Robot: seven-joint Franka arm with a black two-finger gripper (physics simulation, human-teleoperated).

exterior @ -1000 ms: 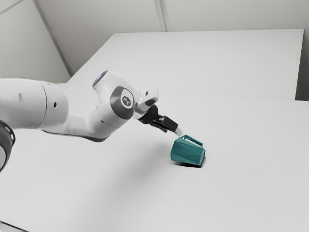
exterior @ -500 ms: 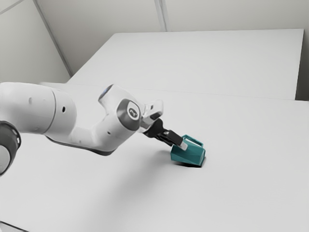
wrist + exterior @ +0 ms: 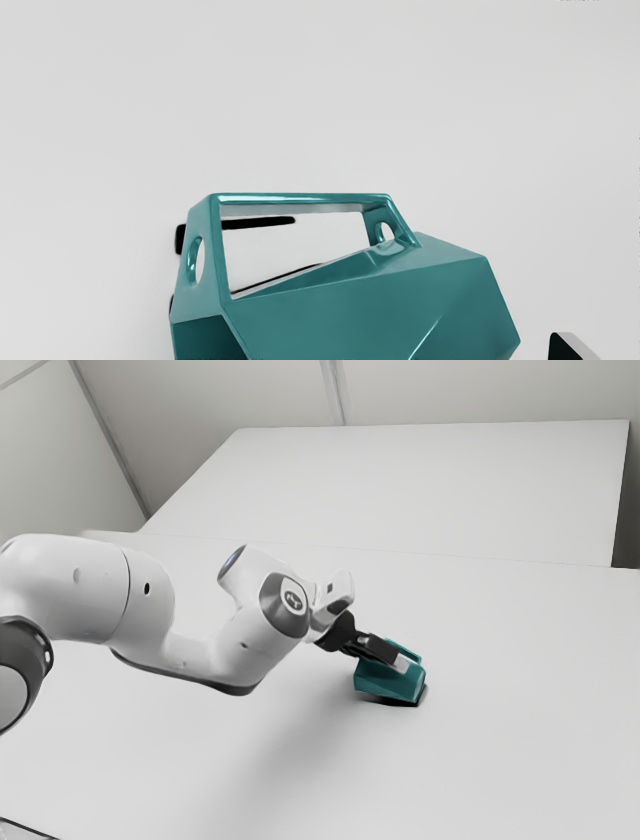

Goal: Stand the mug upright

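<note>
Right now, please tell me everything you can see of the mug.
The mug is teal, glossy and faceted. It lies on its side on the white table, its angular handle upward, with a rounded hole through each end piece. The open gripper is at it, one finger clear of its side; other contact I cannot tell.

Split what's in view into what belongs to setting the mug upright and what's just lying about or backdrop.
For the job:
- teal mug, lying on its side, handle uppermost
- gripper, open at the mug

Just surroundings:
- white table under the mug
- pale back wall
</note>
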